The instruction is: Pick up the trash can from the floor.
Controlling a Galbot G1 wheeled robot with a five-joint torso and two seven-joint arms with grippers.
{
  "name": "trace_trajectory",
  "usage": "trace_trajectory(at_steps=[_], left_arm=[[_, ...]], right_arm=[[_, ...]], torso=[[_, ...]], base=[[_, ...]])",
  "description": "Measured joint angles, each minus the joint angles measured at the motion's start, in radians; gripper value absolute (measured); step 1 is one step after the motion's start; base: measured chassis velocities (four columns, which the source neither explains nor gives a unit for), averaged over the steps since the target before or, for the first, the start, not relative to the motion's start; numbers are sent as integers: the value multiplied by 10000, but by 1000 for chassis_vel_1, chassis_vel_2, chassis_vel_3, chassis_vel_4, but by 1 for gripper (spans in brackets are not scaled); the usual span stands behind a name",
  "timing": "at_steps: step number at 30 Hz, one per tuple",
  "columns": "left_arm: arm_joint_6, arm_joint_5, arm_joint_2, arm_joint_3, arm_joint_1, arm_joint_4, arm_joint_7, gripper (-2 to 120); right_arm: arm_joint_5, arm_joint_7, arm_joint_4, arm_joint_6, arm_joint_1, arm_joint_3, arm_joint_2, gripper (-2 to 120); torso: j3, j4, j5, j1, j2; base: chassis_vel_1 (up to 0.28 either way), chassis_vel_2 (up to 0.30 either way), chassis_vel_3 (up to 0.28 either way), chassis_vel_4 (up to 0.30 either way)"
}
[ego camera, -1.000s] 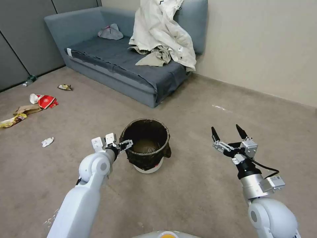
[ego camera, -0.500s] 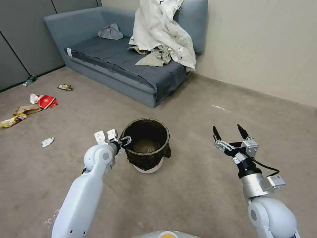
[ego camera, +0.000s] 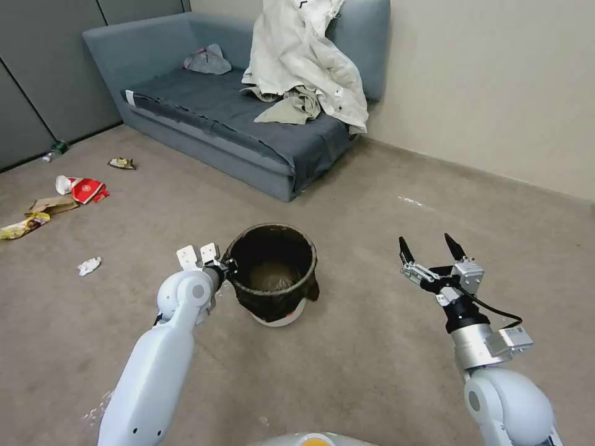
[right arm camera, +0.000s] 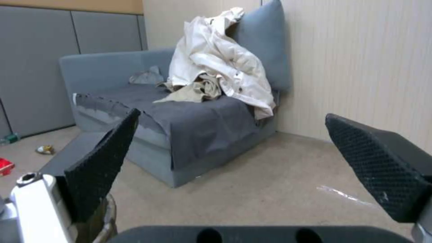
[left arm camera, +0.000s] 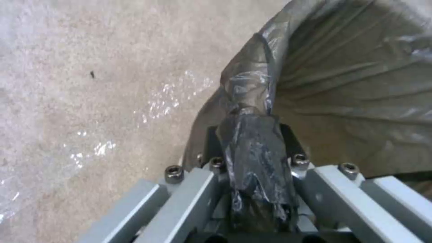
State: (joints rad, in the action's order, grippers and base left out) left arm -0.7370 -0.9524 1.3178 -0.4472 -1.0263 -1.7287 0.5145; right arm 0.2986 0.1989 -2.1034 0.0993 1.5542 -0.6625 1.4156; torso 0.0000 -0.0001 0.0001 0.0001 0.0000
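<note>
The trash can (ego camera: 273, 275), a small white bin lined with a dark crinkled bag, stands on the beige carpet floor (ego camera: 372, 347) in front of me. My left gripper (ego camera: 227, 270) is at the can's left rim. In the left wrist view it is shut on the bag-covered rim (left arm camera: 254, 141), the trash can's bag interior (left arm camera: 360, 77) opening beyond it. My right gripper (ego camera: 427, 246) hangs open above the floor to the can's right, with nothing between its black fingertips (right arm camera: 101, 165).
A grey-blue sofa (ego camera: 235, 118) with a cream jacket (ego camera: 304, 62) stands behind the can against the wall. Litter lies on the floor at the left: a red wrapper (ego camera: 83, 189), a paper scrap (ego camera: 89, 266), a bottle (ego camera: 54, 150).
My left gripper has slid in from the can's left and closed on its rim; the can has shifted slightly. The right arm has barely moved.
</note>
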Motion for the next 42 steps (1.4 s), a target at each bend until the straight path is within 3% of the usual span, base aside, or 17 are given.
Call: trace_trajectory(at_steps=[9, 12, 19, 23, 42], left_arm=[[6, -512, -131, -438, -552, -1558, 122, 5], [9, -807, -317, -725, -1239, -2565, 252, 5], [12, -1049, -459, -1054, -2180, -3844, 376, 5], [16, -1077, -508, -1181, -2399, -4189, 390, 5], [16, -1071, -509, -1268, -2456, -4214, 309, 5]], right_arm=[[15, -5, 42, 0, -38, 26, -25, 100], [12, -6, 26, -4, -42, 53, -36, 100], [11, -7, -93, -34, -11, 41, -99, 100], [6, 3, -139, -34, 35, 47, -106, 100], [-19, 17, -272, -34, 144, 62, -90, 100]], torso=[[0, -1, -1, 0, 0], [0, 2, -1, 0, 0], [-1, 1, -1, -1, 0], [-1, 0, 0, 0, 0], [-1, 0, -1, -1, 0]], base=[[0, 0, 0, 0], [0, 0, 0, 0], [0, 0, 0, 0], [0, 0, 0, 0], [0, 0, 0, 0]])
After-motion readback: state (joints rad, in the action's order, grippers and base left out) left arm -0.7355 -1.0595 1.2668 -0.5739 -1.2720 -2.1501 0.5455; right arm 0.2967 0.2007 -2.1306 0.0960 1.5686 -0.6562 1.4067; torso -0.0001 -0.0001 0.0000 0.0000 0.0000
